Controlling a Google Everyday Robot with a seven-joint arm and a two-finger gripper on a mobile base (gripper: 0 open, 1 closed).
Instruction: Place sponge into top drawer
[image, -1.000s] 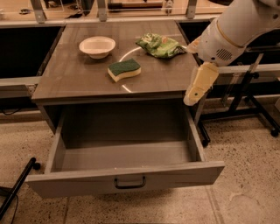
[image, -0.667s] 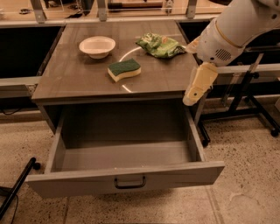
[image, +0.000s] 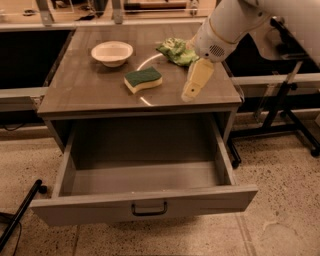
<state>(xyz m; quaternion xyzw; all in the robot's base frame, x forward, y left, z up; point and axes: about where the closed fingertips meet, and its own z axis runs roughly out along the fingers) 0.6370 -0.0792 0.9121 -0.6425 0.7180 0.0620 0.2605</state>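
The sponge (image: 143, 79), dark green on top with a pale yellow base, lies on the cabinet top (image: 90, 90) near its middle. The top drawer (image: 145, 200) is pulled wide open below, with nothing visible inside, its dark handle at the centre of the front panel. My gripper (image: 194, 84) hangs from the white arm (image: 227, 25) above the right part of the cabinet top, to the right of the sponge and apart from it, holding nothing.
A cream bowl (image: 112, 52) stands at the back left of the top. A light green wrinkly snack bag (image: 176, 51) lies at the back right, just behind the gripper. Dark stand legs (image: 280, 125) are on the floor to the right.
My gripper has moved left, from beyond the right edge of the cabinet to above its top, closer to the sponge. The sponge, bowl and drawer have not moved.
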